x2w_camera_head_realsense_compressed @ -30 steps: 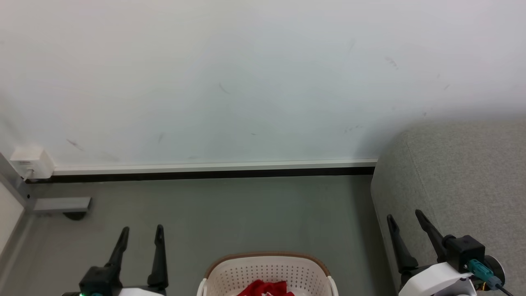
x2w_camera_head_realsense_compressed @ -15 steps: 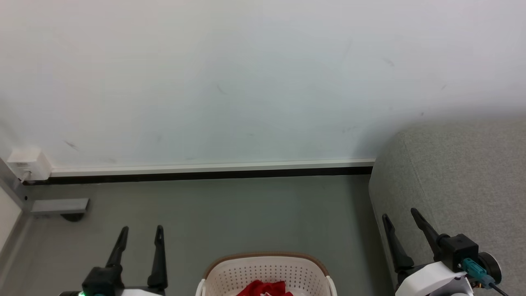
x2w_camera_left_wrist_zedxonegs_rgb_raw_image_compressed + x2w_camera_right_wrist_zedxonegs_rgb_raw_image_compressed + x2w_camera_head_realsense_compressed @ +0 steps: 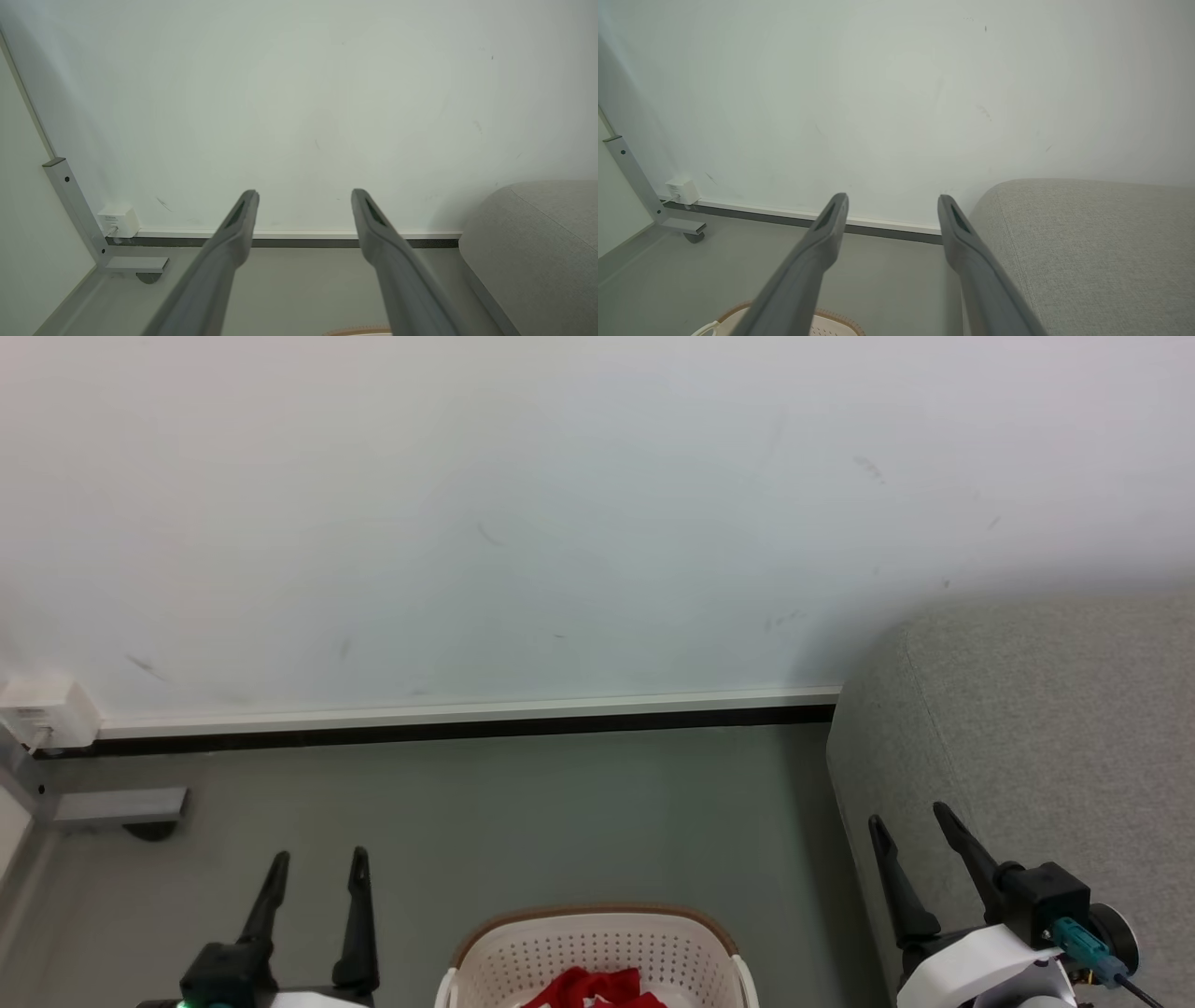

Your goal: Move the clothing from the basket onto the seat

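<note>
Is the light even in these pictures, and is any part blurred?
Head view: soft even light, no glare, a faint shadow on the wall beside the sofa. Left wrist view: the fingers of the left gripper look soft, near the lens. Right wrist view: the right gripper fingers likewise; the sofa weave is sharp.

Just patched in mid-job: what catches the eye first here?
Red clothing in the cream basket, bottom centre of the head view, is the one strong colour. The grey seat bulks at right. The left gripper and right gripper flank the basket, open and empty.
</note>
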Robot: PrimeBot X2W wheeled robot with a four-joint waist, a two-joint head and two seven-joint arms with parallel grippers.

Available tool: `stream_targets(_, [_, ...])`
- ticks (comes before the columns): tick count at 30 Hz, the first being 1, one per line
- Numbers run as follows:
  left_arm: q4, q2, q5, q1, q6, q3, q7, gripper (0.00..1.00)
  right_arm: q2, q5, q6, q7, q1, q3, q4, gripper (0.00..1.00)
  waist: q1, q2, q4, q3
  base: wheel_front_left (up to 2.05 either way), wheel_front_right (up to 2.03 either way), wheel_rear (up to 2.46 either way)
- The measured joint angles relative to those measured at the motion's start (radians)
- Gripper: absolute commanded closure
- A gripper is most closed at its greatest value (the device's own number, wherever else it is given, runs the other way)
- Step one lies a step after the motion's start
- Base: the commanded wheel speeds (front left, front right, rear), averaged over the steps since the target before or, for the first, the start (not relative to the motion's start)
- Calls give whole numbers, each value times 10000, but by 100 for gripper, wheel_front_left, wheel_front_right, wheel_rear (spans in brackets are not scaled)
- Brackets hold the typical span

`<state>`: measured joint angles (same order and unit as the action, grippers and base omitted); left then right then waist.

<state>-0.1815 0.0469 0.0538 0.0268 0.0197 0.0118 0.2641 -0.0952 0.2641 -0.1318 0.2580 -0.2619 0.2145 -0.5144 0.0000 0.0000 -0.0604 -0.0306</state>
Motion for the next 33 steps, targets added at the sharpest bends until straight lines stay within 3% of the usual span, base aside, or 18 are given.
stream_targets(14, [-263, 2, 215, 269, -2, -19, 0, 0, -316, 209, 0, 2, -334, 123, 387, 0, 0, 0, -588, 637, 0, 0, 0])
stream_targets(26, [-1085, 4, 433, 1708, -19, -234, 0, 0, -84, 640, 0, 29, -920, -577, 1638, 0, 1, 0, -971, 2409, 0, 0, 0])
stream_targets(33, [-2414, 12, 443, 2673, -372, -355, 0, 0, -15, 727, 0, 29, -1091, -909, 2523, 0, 2, 0, -1213, 3522, 0, 0, 0])
